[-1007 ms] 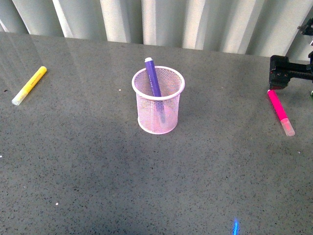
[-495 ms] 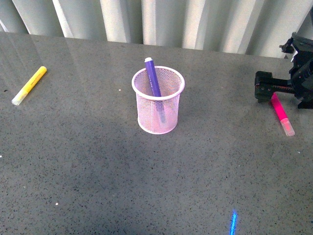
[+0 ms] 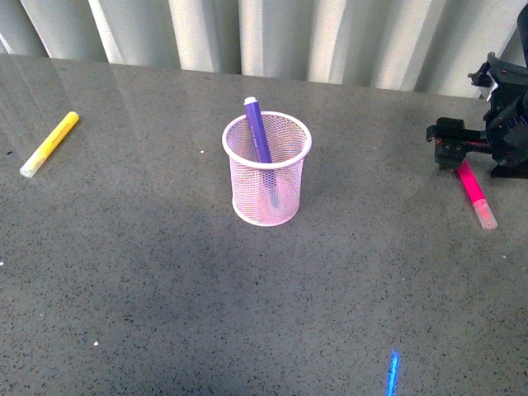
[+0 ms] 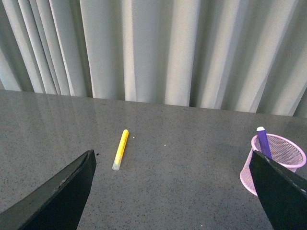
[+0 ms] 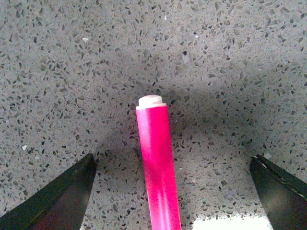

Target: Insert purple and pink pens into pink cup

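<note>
Right claw (image 5: 171, 194) spread wide, straddling pink pen (image 3: 474, 190) flat on counter (image 3: 165, 272), probably lined up to pinch it. Purple pen (image 3: 256, 130) leans inside cup (image 3: 247, 194). Left claw (image 4: 172, 191) wide, empty, parked clear.

Pink pen (image 3: 476, 194): far end hidden behind right gripper (image 3: 450, 148). Purple pen (image 3: 258, 136): lower half veiled by pink cup (image 3: 266, 177) mesh.

The cup (image 3: 266, 169) stands mid-table ahead of me, one pen (image 3: 257, 132) leaning inside it. A second pen (image 3: 474, 188) lies flat on the table (image 3: 165, 289) far to the right, its far end between my right gripper's (image 3: 455, 157) spread fingers. A marker (image 3: 49, 144) lies flat far left
</note>
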